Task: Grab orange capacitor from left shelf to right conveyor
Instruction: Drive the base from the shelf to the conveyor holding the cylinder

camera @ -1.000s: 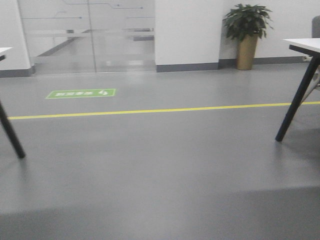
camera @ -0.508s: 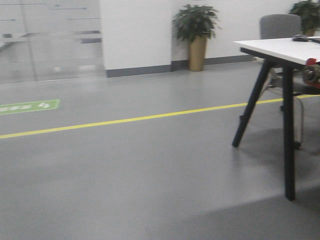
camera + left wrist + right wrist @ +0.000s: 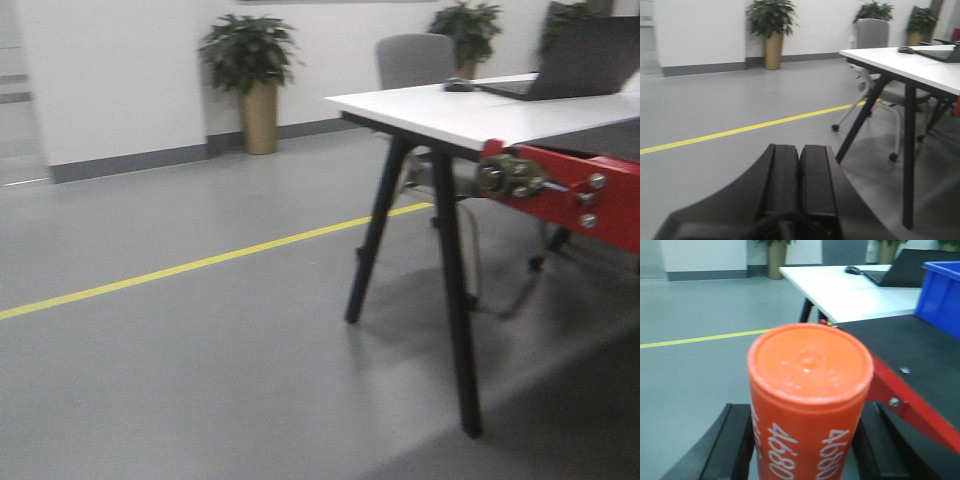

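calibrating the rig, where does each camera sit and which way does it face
Front-facing: low, looking across the floor at the white table and red conveyor frame; no robot body shows.
Left wrist: behind the left jaws, pressed shut, facing the yellow line and table.
Right wrist: behind the right jaws gripping the orange capacitor, facing the conveyor belt.
Shared: all three see the white table.

Upright orange capacitor, white 4680, seemingly near dark conveyor
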Available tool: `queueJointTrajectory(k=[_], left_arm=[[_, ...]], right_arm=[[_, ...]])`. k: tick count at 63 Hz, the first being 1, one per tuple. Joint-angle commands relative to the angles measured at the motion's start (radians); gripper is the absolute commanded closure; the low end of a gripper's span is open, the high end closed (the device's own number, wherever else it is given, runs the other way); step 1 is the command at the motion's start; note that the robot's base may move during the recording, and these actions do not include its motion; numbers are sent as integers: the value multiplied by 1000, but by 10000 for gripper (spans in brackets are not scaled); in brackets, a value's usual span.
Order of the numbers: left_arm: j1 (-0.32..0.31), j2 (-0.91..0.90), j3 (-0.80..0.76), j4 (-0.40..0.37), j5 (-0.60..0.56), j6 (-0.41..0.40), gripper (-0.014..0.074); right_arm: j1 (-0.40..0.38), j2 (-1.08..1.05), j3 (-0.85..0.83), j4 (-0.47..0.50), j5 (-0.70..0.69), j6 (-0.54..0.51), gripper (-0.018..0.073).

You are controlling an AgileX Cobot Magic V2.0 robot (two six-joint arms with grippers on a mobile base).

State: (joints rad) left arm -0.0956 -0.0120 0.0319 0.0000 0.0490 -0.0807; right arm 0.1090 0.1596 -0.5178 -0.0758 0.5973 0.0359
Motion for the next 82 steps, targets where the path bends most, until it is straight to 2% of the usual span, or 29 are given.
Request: queueJointTrajectory(k=[1, 82], left_arm=[[-7, -19, -5, 0, -87, 0, 701], [-7, -19, -5, 0, -87, 0, 701]], right_arm=[[-4, 16, -25, -9, -92, -9, 501], [-4, 16, -25, -9, -92, -9, 501]])
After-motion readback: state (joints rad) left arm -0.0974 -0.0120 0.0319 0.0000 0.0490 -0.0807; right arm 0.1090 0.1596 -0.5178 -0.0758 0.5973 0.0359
